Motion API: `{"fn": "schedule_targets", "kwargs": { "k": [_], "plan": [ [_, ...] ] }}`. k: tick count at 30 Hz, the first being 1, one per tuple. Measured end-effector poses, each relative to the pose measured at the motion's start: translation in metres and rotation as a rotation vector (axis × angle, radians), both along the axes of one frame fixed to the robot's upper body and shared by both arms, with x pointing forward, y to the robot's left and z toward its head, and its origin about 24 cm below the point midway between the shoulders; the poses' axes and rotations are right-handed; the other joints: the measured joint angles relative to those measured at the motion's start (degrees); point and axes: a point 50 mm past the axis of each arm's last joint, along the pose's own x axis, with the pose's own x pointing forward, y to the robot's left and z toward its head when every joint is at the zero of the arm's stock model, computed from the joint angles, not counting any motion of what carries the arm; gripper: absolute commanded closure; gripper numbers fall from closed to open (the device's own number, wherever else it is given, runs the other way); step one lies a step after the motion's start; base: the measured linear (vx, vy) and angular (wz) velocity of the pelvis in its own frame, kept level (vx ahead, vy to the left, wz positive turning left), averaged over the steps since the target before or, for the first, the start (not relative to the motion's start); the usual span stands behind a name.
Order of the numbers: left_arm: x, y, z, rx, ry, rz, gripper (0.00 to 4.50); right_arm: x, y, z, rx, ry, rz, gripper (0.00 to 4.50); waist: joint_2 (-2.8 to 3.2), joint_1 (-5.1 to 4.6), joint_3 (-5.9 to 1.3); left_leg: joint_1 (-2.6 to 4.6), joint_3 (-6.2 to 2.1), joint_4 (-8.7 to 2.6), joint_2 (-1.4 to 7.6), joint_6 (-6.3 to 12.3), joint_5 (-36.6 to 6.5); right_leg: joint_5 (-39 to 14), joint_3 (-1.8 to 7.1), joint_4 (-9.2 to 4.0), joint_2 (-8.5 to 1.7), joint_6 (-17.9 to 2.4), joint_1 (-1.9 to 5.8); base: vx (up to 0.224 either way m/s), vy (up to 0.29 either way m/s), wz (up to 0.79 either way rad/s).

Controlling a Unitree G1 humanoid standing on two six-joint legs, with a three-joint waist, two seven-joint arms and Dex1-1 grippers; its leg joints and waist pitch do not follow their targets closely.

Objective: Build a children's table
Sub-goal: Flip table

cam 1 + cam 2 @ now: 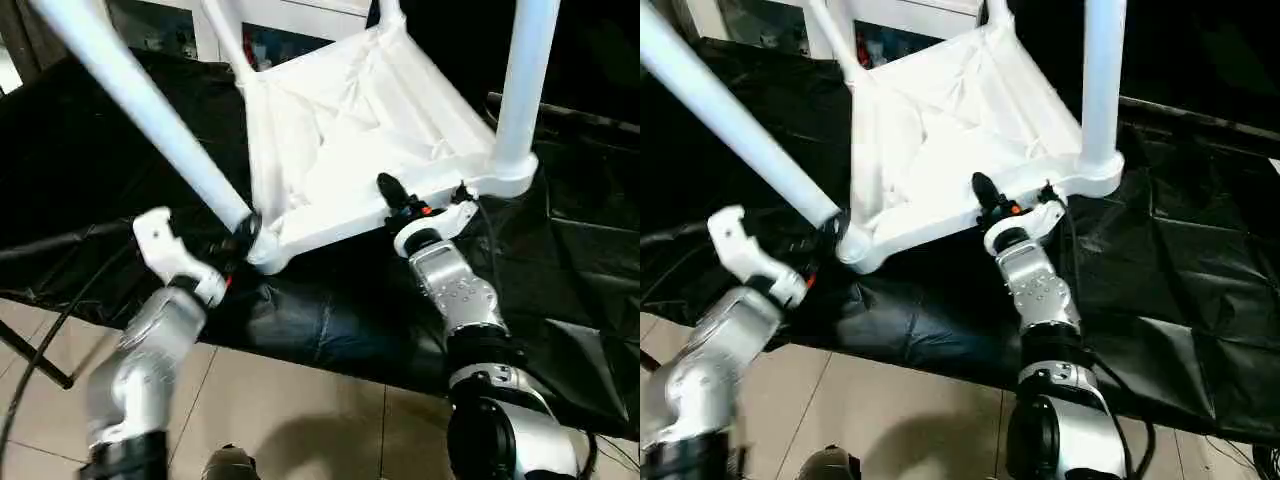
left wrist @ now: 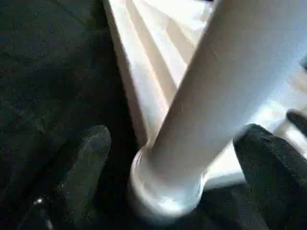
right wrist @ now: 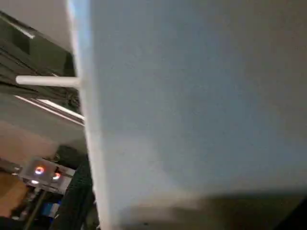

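Underneath everything lies the black-draped work table (image 1: 330, 320), its dark cover creased and reaching past the near edge above a pale tiled floor (image 1: 300, 410). Upside down on it sits the children's table (image 1: 350, 140), white plastic, its ribbed underside turned up and its near edge raised off the cloth. Legs stand in its round corner sockets: the near left leg (image 1: 150, 110) slants up and away toward the robot's left, the near right leg (image 1: 525, 80) stands almost upright, and thinner far legs rise behind. Smaller still are the grippers. The left gripper (image 1: 240, 240) is at the base of the near left leg, just where it enters the corner socket (image 1: 262, 252); the left wrist view brings this close, showing the two black fingers (image 2: 81, 167) spread on either side of the leg, with a gap visible on at least one side, so they are open around it, not clamped. The right gripper (image 1: 395, 195) sits at the near rim of the top, between the two near corners; its fingers pinch the rim. The right wrist view adds a broad white surface (image 3: 192, 105) very close to the lens, with a white tube (image 3: 45, 81) sticking out sideways beyond it.
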Motion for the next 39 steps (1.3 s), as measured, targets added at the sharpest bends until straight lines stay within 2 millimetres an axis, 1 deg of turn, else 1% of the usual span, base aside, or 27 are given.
{"fn": "schedule_targets", "kwargs": {
  "k": [2, 4, 6, 7, 9, 11, 12, 14, 17, 18, 20, 22, 25, 26, 28, 29, 30, 31, 33, 37, 39],
  "plan": [
    [-0.003, 0.006, -0.004, 0.008, 0.025, 0.021, 0.00, 0.000, -0.011, 0.004, -0.028, -0.008, -0.035, 2.55, 0.01, 0.29, 0.01, -0.06, 0.02, -0.02, 0.00, 0.01, 0.0, 0.0, -0.02, 0.01, -0.01, 0.0, 0.03, 0.000, 0.000, 0.00],
    [-0.009, 0.018, -0.009, 0.017, 0.052, 0.054, 0.00, -0.002, -0.030, 0.008, -0.065, -0.025, -0.093, 2.55, 0.02, 0.65, 0.01, -0.07, 0.03, -0.01, 0.00, 0.02, 0.0, 0.1, 0.01, 0.00, -0.01, 0.1, 0.06, 0.000, 0.000, 0.00],
    [-0.010, 0.023, -0.010, 0.022, 0.058, 0.066, 0.00, -0.003, -0.044, 0.012, -0.085, -0.034, -0.141, 2.56, 0.04, 0.63, 0.02, -0.10, 0.02, -0.01, -0.01, 0.05, 0.1, 0.1, 0.03, -0.01, -0.01, 0.2, 0.04, 0.000, 0.000, 0.00],
    [-0.010, 0.023, -0.009, 0.027, 0.056, 0.062, 0.00, -0.003, -0.048, 0.014, -0.098, -0.038, -0.154, 2.56, 0.06, 0.51, 0.00, -0.08, 0.02, -0.01, -0.02, 0.04, 0.1, 0.2, 0.05, -0.01, -0.01, 0.1, 0.04, 0.000, 0.000, 0.00],
    [-0.011, 0.018, -0.008, 0.049, 0.051, -0.003, 0.00, -0.008, -0.056, 0.014, -0.152, -0.050, -0.177, 2.56, 0.08, 0.27, -0.01, -0.08, 0.02, -0.01, -0.02, 0.04, 0.1, 0.2, 0.04, -0.01, 0.00, 0.2, 0.03, 0.000, 0.000, 0.00],
    [-0.014, 0.012, -0.004, 0.116, 0.030, -0.099, 0.00, -0.014, -0.062, 0.013, -0.221, -0.061, -0.185, 2.56, 0.16, -0.09, -0.02, -0.08, 0.01, -0.02, -0.02, 0.03, 0.1, 0.2, 0.04, 0.00, 0.00, 0.2, -0.01, 0.000, 0.000, 0.00],
    [-0.016, 0.009, -0.001, 0.169, 0.009, -0.158, 0.00, -0.017, -0.065, 0.018, -0.264, -0.085, -0.189, 2.56, 0.23, -0.41, -0.05, -0.05, 0.01, -0.02, -0.02, 0.04, 0.1, 0.2, 0.06, 0.00, 0.01, 0.1, -0.02, 0.000, 0.000, 0.00],
    [-0.016, 0.004, 0.006, 0.214, -0.033, -0.211, 0.00, -0.018, -0.070, 0.024, -0.316, -0.095, -0.201, 2.56, 0.25, -0.66, -0.06, 0.01, 0.02, -0.02, -0.02, 0.05, 0.1, 0.2, 0.10, 0.00, 0.01, 0.1, 0.00, 0.000, 0.000, 0.00],
    [-0.018, -0.008, 0.025, 0.305, -0.124, -0.362, 0.00, -0.021, -0.078, 0.034, -0.422, -0.109, -0.231, 2.56, 0.27, -0.65, -0.07, 0.08, 0.05, -0.02, -0.03, 0.05, 0.1, 0.2, 0.14, 0.06, 0.02, 0.1, -0.01, 0.000, 0.000, 0.00],
    [-0.019, -0.013, 0.035, 0.332, -0.167, -0.417, 0.00, -0.021, -0.079, 0.038, -0.458, -0.115, -0.242, 2.56, 0.27, -0.63, -0.07, 0.12, 0.06, -0.02, -0.03, 0.05, 0.1, 0.3, 0.14, 0.11, 0.02, 0.1, 0.00, 0.000, 0.000, 0.00],
    [-0.022, -0.018, 0.045, 0.349, -0.213, -0.470, 0.00, -0.021, -0.079, 0.043, -0.507, -0.124, -0.250, 2.56, 0.33, -0.72, -0.11, 0.31, 0.12, -0.02, -0.05, 0.05, 0.1, 0.3, 0.26, 0.18, 0.01, 0.1, 0.07, 0.000, 0.000, 0.00],
    [-0.027, -0.024, 0.048, 0.389, -0.220, -0.548, 0.00, -0.022, -0.078, 0.046, -0.548, -0.132, -0.257, 2.56, 0.33, -0.81, -0.11, 0.35, 0.13, -0.03, -0.04, 0.05, 0.1, 0.1, 0.27, 0.26, 0.01, 0.3, 0.05, 0.000, 0.000, 0.00],
    [-0.029, -0.029, 0.047, 0.439, -0.218, -0.598, 0.00, -0.022, -0.077, 0.049, -0.595, -0.141, -0.257, 2.56, 0.35, -0.84, -0.13, 0.40, 0.13, -0.02, -0.06, 0.04, 0.1, 0.1, 0.29, 0.40, 0.01, 0.3, 0.04, 0.000, 0.000, 0.00],
    [-0.028, -0.029, 0.047, 0.464, -0.220, -0.598, 0.00, -0.023, -0.076, 0.051, -0.618, -0.146, -0.258, 2.56, 0.36, -0.84, -0.13, 0.40, 0.13, -0.02, -0.06, 0.04, 0.1, 0.1, 0.29, 0.42, 0.01, 0.3, 0.04, 0.000, 0.000, 0.00],
    [-0.019, -0.030, 0.056, 0.548, -0.273, -0.566, 0.00, -0.023, -0.075, 0.057, -0.702, -0.165, -0.257, 2.56, 0.36, -0.70, -0.12, 0.40, 0.10, -0.01, -0.06, -0.01, 0.1, 0.1, 0.27, 0.50, 0.01, 0.3, 0.04, 0.000, 0.000, 0.00],
    [-0.013, -0.030, 0.064, 0.585, -0.317, -0.544, 0.00, -0.024, -0.074, 0.061, -0.751, -0.179, -0.256, 2.56, 0.36, -0.67, -0.12, 0.40, 0.10, -0.01, -0.06, -0.02, 0.1, 0.2, 0.26, 0.52, 0.01, 0.4, 0.04, 0.000, 0.000, 0.00],
    [-0.007, -0.030, 0.077, 0.636, -0.380, -0.519, 0.00, -0.024, -0.072, 0.066, -0.823, -0.199, -0.256, 2.56, 0.35, -0.73, -0.14, 0.42, 0.09, -0.01, -0.06, -0.04, 0.2, 0.2, 0.27, 0.53, 0.01, 0.4, 0.04, 0.000, 0.000, 0.00],
    [-0.005, -0.030, 0.084, 0.668, -0.422, -0.508, 0.00, -0.025, -0.070, 0.069, -0.873, -0.217, -0.250, 2.56, 0.32, -0.82, -0.16, 0.45, 0.08, 0.00, -0.07, -0.05, 0.2, 0.2, 0.28, 0.54, 0.01, 0.4, 0.04, 0.000, 0.000, 0.00],
    [-0.001, -0.033, 0.094, 0.737, -0.474, -0.497, 0.00, -0.025, -0.065, 0.072, -0.952, -0.234, -0.242, 2.56, 0.24, -0.91, -0.21, 0.44, 0.07, 0.03, -0.12, -0.05, 0.2, 0.2, 0.28, 0.55, 0.01, 0.4, 0.05, 0.000, 0.000, 0.00],
    [0.009, -0.034, 0.093, 0.838, -0.510, -0.463, 0.00, -0.026, -0.058, 0.074, -1.027, -0.246, -0.238, 2.59, 0.17, -0.66, -0.23, 0.36, 0.03, 0.13, -0.13, -0.05, 0.2, 0.2, 0.27, 0.56, 0.01, 0.4, 0.06, 0.000, 0.000, 0.00],
    [0.013, -0.036, 0.095, 0.841, -0.529, -0.451, 0.00, -0.026, -0.057, 0.074, -1.048, -0.242, -0.247, 2.59, 0.17, -0.55, -0.23, 0.36, 0.03, 0.16, -0.12, -0.05, 0.2, 0.2, 0.29, 0.62, -0.02, 0.4, 0.06, 0.000, 0.000, 0.00]
  ]
}}
